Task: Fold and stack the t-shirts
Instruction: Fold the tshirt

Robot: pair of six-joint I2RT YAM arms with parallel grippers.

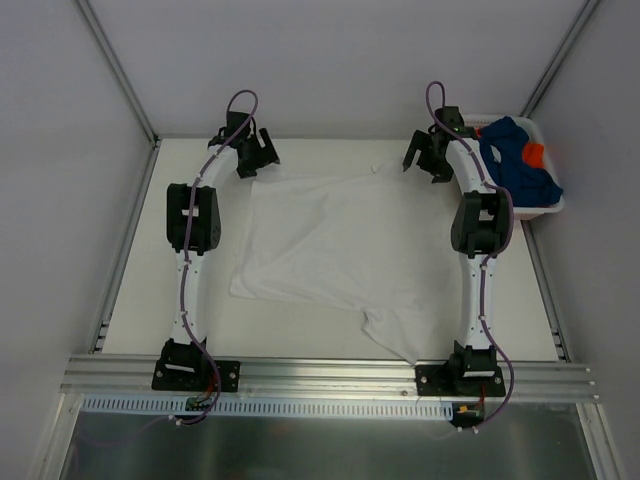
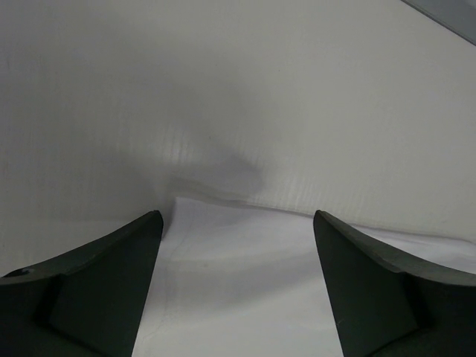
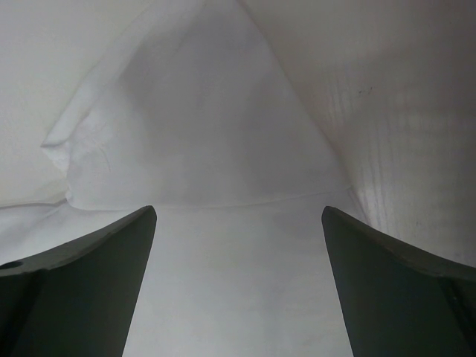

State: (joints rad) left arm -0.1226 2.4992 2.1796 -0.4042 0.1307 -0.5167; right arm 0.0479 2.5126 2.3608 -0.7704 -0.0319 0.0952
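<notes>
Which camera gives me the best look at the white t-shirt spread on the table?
The top external view: it shows the whole plain white cloth t-shirt spread out, with its rumpled near corner. The left wrist view catches only one edge of it; the right wrist view only a creased patch.
</notes>
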